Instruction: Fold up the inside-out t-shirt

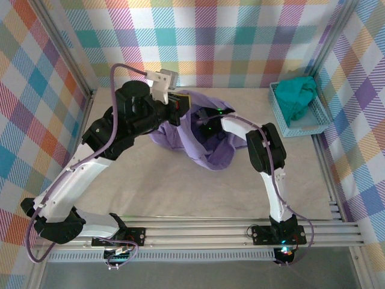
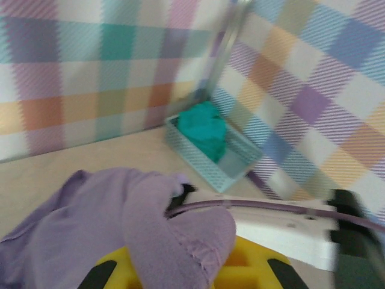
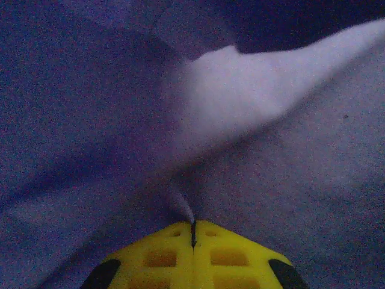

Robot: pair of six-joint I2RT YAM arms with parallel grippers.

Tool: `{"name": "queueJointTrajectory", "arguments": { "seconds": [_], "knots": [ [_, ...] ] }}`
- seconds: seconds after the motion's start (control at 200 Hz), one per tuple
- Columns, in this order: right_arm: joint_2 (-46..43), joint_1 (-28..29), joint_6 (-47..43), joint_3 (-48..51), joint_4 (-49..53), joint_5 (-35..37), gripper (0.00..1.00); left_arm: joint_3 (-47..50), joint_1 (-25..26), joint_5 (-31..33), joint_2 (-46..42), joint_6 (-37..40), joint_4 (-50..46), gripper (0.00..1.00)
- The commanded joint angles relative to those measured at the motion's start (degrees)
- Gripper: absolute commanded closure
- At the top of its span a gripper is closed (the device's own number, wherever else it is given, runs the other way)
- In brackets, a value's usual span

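Observation:
The inside-out t-shirt [image 1: 212, 158] is a lavender heap bunched at mid-table, lifted at its far side. My left gripper [image 1: 180, 103] holds its raised upper left edge. In the left wrist view the purple cloth [image 2: 90, 229] drapes over the yellow fingers [image 2: 252, 265], and the gripper [image 2: 189, 262] is shut on it. My right gripper [image 1: 207, 121] is buried in the folds just right of the left one. In the right wrist view the gripper [image 3: 193, 224] has its jaws together, pinching a small ridge of the shirt [image 3: 240, 90].
A light blue basket [image 1: 313, 126] stands at the far right by the wall, with a teal-green garment [image 1: 298, 93] in it; both also show in the left wrist view, the basket [image 2: 240, 168] and the garment [image 2: 204, 129]. The right arm's white link [image 2: 289, 232] crosses close by. Checked walls enclose the table.

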State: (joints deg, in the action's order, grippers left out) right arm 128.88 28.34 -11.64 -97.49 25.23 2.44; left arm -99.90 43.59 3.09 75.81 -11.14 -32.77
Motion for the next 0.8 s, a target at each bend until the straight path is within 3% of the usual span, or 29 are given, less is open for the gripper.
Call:
{"name": "queueJointTrajectory", "arguments": {
  "seconds": [0.0, 0.18, 0.28, 0.435, 0.605, 0.695, 0.795],
  "knots": [
    [-8.2, -0.5, -0.4, 5.2, -1.8, -6.6, 1.0, 2.1, -4.2, 9.5, 2.3, -1.4, 2.3, 1.0],
    [-19.7, -0.2, 0.8, 16.6, -9.5, -17.8, 1.0, 2.7, -16.8, 3.9, 10.9, -7.1, 2.1, 1.0],
    [-25.2, -0.3, -0.1, 22.9, -12.0, -18.8, 1.0, 2.9, -23.7, 1.3, 14.8, -9.6, 2.0, 1.0],
    [-30.1, -0.3, -3.1, 27.6, -12.6, -20.0, 1.0, 5.9, -30.6, -0.2, 16.7, -12.4, 4.2, 1.0],
    [-29.0, -0.2, -4.9, 27.2, -10.2, -17.4, 1.0, 8.3, -35.6, -3.1, 16.6, -14.2, 6.2, 1.0],
    [-29.0, 0.0, -4.2, 26.9, -12.2, -19.5, 1.0, 9.3, -35.8, -3.8, 16.7, -13.8, 7.0, 1.0],
    [-28.2, 1.2, -3.8, 24.3, -14.5, -22.0, 1.0, 10.6, -35.3, -9.4, 18.4, -14.6, 9.4, 1.0]
  ]
}}
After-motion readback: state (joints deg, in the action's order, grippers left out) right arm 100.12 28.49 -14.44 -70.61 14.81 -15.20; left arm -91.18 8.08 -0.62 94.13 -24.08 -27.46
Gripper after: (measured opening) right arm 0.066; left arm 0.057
